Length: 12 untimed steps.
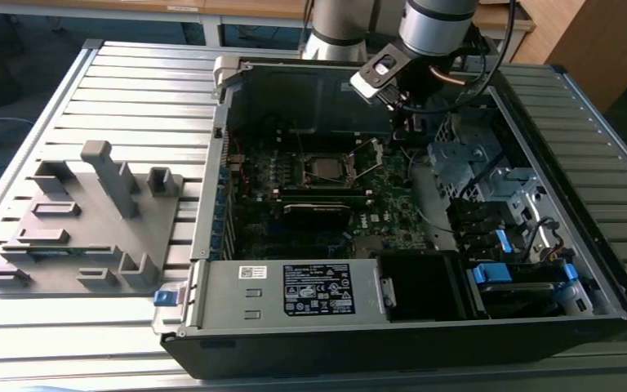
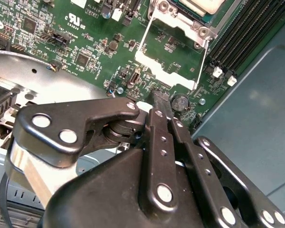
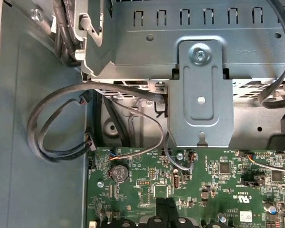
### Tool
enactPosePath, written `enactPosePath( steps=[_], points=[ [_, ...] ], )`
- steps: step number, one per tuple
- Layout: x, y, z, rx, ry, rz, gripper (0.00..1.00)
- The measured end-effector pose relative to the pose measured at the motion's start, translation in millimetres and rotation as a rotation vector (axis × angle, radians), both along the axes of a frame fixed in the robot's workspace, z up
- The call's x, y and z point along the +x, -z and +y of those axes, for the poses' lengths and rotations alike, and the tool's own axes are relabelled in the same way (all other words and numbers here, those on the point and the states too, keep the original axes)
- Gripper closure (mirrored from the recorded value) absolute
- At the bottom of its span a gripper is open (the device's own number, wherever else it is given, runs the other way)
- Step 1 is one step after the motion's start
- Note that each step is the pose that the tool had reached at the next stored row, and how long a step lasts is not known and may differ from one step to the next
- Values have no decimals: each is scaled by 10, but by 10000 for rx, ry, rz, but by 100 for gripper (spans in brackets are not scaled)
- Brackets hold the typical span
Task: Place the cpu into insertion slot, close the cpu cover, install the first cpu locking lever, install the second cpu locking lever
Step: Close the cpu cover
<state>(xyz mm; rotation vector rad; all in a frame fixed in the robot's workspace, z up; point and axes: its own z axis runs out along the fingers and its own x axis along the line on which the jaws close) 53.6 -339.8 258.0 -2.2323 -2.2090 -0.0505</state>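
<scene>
The cpu (image 1: 326, 168) (image 2: 203, 4) lies flat in the insertion slot (image 1: 311, 160), silver-grey top up, on the green board inside the open computer case. The cpu cover (image 2: 167, 66) (image 1: 371, 153) is swung open away from the slot, its thin silvery frame standing out over the board. My gripper (image 2: 159, 97) is shut with nothing between its black fingers. Its tip sits right at the cover's free edge, touching or nearly so. In the exterior view the gripper (image 1: 403, 131) hangs over the case, to the right of the slot. Its fingertips (image 3: 165, 209) also show in the first wrist view.
A grey fixture plate (image 1: 85, 220) lies on the slatted table at the exterior view's left. Inside the case are memory slots (image 2: 247, 33), a labelled power supply (image 1: 313, 290), drive bays with blue tabs (image 1: 490, 273), looping cables (image 3: 61, 123) and a metal bracket (image 3: 202, 95).
</scene>
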Motion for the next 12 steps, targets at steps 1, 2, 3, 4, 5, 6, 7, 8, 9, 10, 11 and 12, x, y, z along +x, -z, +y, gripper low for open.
enactPosePath(
  steps=[1, 2, 3, 4, 5, 6, 7, 8, 9, 10, 11, 12],
  points=[
    [0, 0, 0, 0, 1, 0, 89],
    [4, 6, 0, 1, 0, 0, 89],
    [9, 11, 0, 1, 0, 0, 89],
    [9, 12, 0, 1, 0, 0, 89],
    [9, 13, 0, 2, 0, 0, 89],
    [9, 15, 0, 2, 0, -1, 89],
    [9, 15, 0, 0, 0, 0, 89],
    [9, 17, 0, 1, 0, 0, 89],
    [9, 19, 0, 2, 0, 0, 89],
    [11, 20, 0, 1, -1, 0, 89],
    [14, 22, 0, 2, -1, 0, 89],
    [16, 24, 0, 0, 0, -1, 89]
  ],
)
